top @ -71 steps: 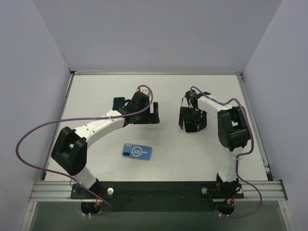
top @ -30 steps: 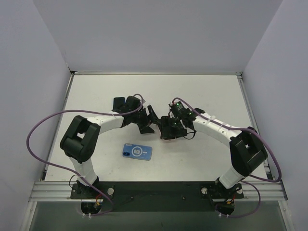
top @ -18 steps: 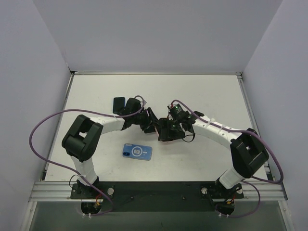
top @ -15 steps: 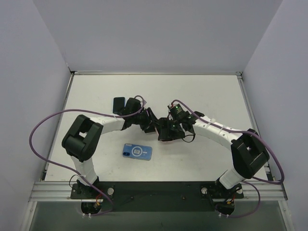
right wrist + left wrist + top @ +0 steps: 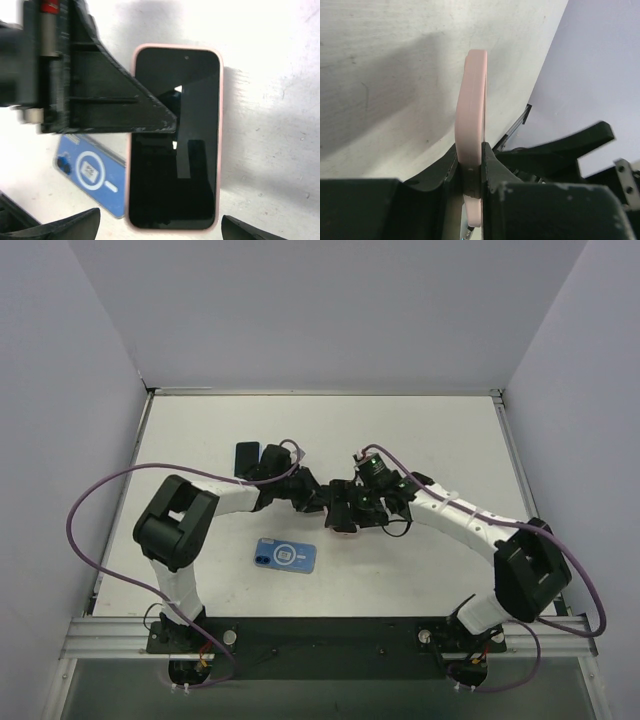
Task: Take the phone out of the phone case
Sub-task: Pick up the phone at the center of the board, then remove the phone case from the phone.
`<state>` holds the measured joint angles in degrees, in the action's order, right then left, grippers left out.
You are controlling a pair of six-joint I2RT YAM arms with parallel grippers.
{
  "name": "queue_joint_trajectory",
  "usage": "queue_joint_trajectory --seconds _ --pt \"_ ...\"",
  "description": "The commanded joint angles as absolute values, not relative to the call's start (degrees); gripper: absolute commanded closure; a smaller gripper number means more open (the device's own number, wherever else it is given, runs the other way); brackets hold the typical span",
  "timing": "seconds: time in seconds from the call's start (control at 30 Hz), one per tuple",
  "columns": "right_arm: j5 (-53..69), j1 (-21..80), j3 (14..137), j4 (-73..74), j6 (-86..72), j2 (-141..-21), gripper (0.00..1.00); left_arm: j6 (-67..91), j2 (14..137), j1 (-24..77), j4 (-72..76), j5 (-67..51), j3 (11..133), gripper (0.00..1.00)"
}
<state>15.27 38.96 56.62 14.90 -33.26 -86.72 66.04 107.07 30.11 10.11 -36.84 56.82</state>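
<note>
Far left on the counter (image 5: 430, 435) I see a small black slab (image 5: 247, 453) lying flat, just behind my left arm. Nearer the front edge lies a blue case (image 5: 285, 555), camera hole and ring mark facing up, apart from both arms.

My left hand (image 5: 470, 167) is pinched narrow on the pink case (image 5: 471, 110). Its wrist view shows one finger pressed to each face, with the rounded pink edge sticking out past the tips. From the right wrist view, one black finger of that hand lies across the upper left of the screen.

The phone (image 5: 175, 135) sits fully inside the pink case, with the pink rim visible all round the dark screen. It is at mid-counter between the two hands, just right of the blue case and behind it. I can't tell if it touches the counter.

My right hand (image 5: 157, 230) is spread wide and holds nothing. Its tips show at the bottom corners of its wrist view, one either side of the phone's lower end and clear of the rim.
</note>
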Motion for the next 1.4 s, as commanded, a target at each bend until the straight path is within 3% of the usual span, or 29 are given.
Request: queue_joint_trajectory --seconds 0.0,0.33,0.47,0.93,1.03,1.07,1.13,1.2,1.27,1.33,1.37 --pt "17.66 36.31 58.1 15.38 -33.83 -77.97 0.0 66.01 102.93 27.78 13.36 -37.7 56.34 1.0" --pt "34.61 23.38 51.96 6.35 -44.53 -68.74 0.02 71.62 93.34 23.91 31.26 -42.45 52.56 1.0" --pt "39.02 23.11 48.52 -6.64 -52.8 -68.9 0.21 75.49 91.94 23.82 37.17 -43.07 52.47 1.0" --pt "42.98 22.76 41.75 -35.32 -73.82 -77.86 0.68 86.39 92.99 23.91 51.32 -41.4 49.92 1.0" --pt "43.33 22.76 41.13 -39.72 -76.64 -79.27 0.87 87.01 93.08 23.82 51.94 -41.31 50.1 1.0" --pt "43.24 22.85 41.22 -40.07 -76.9 -79.36 1.0 87.19 92.9 23.82 51.94 -41.48 50.36 1.0" --pt "42.63 23.03 41.66 -38.85 -76.3 -79.45 1.0 86.75 93.25 23.73 49.33 -42.8 51.85 1.0" --pt "42.1 23.46 41.75 -38.41 -75.76 -79.1 1.0 87.36 93.43 23.82 47.82 -42.89 52.82 0.94" --pt "41.75 23.82 41.4 -39.98 -75.76 -78.66 1.0 88.85 93.25 23.82 48.86 -41.84 52.3 0.75" --pt "41.66 24.26 41.22 -42.0 -75.94 -78.49 1.0 91.66 93.6 23.82 52.01 -41.31 51.94 0.62" --pt "41.57 24.43 40.96 -42.53 -76.2 -78.57 1.0 92.71 94.21 23.91 53.51 -41.13 51.94 0.61"
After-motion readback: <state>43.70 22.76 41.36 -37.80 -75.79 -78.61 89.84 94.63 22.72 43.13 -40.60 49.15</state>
